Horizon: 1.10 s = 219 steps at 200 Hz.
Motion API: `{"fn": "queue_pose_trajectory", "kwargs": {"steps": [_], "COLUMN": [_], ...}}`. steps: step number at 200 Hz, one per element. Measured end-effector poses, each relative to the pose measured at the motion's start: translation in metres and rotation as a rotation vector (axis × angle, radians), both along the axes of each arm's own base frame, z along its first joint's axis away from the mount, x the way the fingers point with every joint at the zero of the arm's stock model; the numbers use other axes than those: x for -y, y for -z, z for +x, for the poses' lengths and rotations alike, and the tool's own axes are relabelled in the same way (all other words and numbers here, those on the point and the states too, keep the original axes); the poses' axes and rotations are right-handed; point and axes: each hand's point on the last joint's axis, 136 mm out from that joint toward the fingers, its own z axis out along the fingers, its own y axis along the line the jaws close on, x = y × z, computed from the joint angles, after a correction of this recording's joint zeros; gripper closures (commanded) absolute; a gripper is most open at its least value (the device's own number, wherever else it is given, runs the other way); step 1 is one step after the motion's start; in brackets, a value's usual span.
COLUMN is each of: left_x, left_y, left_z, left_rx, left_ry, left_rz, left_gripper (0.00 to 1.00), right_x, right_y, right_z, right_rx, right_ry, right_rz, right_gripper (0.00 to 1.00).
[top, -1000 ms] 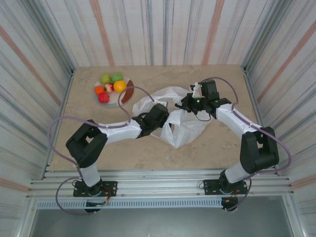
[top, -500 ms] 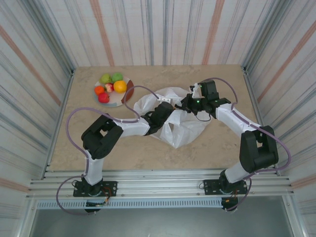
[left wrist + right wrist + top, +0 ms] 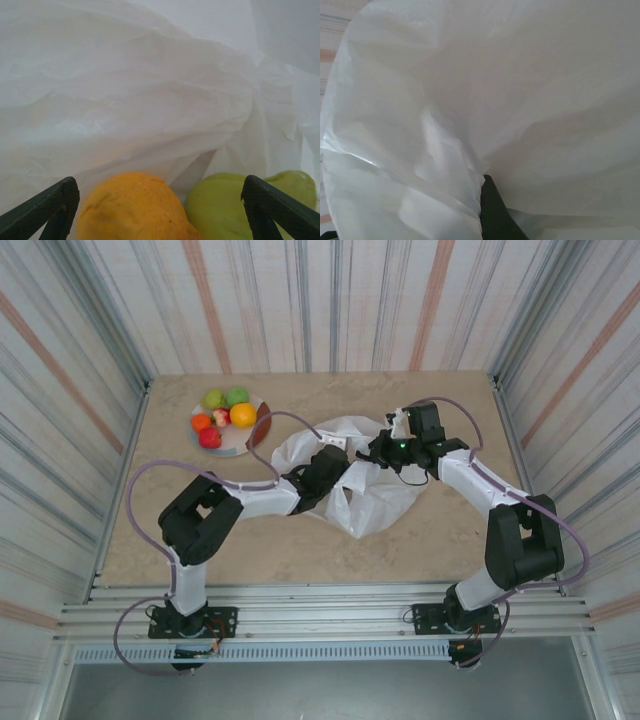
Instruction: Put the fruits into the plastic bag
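The white plastic bag point(image 3: 372, 490) lies crumpled mid-table. My left gripper point(image 3: 334, 466) reaches into its mouth, and in the left wrist view this gripper point(image 3: 159, 182) is open, fingers point(image 3: 56, 206) spread wide. A yellow-orange fruit point(image 3: 131, 209) and a green fruit point(image 3: 220, 209) rest on the bag film between them, neither pinched. My right gripper point(image 3: 386, 448) is shut on the bag's upper edge and holds it up; one dark finger point(image 3: 492, 212) presses into the bag film point(image 3: 530, 90). Several fruits sit on the plate: green point(image 3: 213, 399), green point(image 3: 237, 396), orange point(image 3: 243, 415), red point(image 3: 210, 438).
The round plate point(image 3: 232, 446) stands at the back left with a brown piece point(image 3: 262, 424) on its right rim. Striped walls enclose the table on three sides. Bare tabletop point(image 3: 180, 475) lies left of the bag and along the front.
My left gripper has pushed a little further into the bag mouth and its jaws have spread wider. The left elbow has swung right. The right gripper has kept its hold.
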Motion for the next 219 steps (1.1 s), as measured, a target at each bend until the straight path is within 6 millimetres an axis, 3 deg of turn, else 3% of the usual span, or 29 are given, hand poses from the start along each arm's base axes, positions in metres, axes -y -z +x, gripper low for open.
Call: {"fn": "queue_pose_trajectory", "kwargs": {"steps": [28, 66, 110, 156, 197, 219], "left_x": [-0.007, -0.026, -0.050, -0.053, -0.060, -0.060], "left_y": [-0.010, -0.044, -0.079, -0.110, -0.150, -0.157], "left_z": [-0.015, -0.039, -0.047, -0.072, -0.090, -0.097], "left_rx": [-0.010, -0.011, -0.024, -0.053, -0.035, -0.050], "left_ry": [0.040, 0.099, 0.154, 0.290, 0.401, 0.457], "left_rz": [-0.008, -0.038, -0.077, -0.151, -0.263, -0.299], "left_gripper": [0.13, 0.17, 0.21, 0.22, 0.22, 0.21], "right_x": [0.004, 0.009, 0.010, 0.010, 0.009, 0.008], "right_y": [0.003, 0.008, 0.012, 0.017, 0.016, 0.018], "right_z": [0.000, 0.000, 0.000, 0.001, 0.003, 0.003], "right_rx": [-0.010, -0.009, -0.007, -0.023, -0.021, -0.026], "right_ry": [0.008, 0.013, 0.006, 0.006, 0.008, 0.005], "right_rz": [-0.009, -0.037, -0.055, -0.062, -0.064, -0.066], "right_gripper": [1.00, 1.00, 1.00, 1.00, 1.00, 1.00]}}
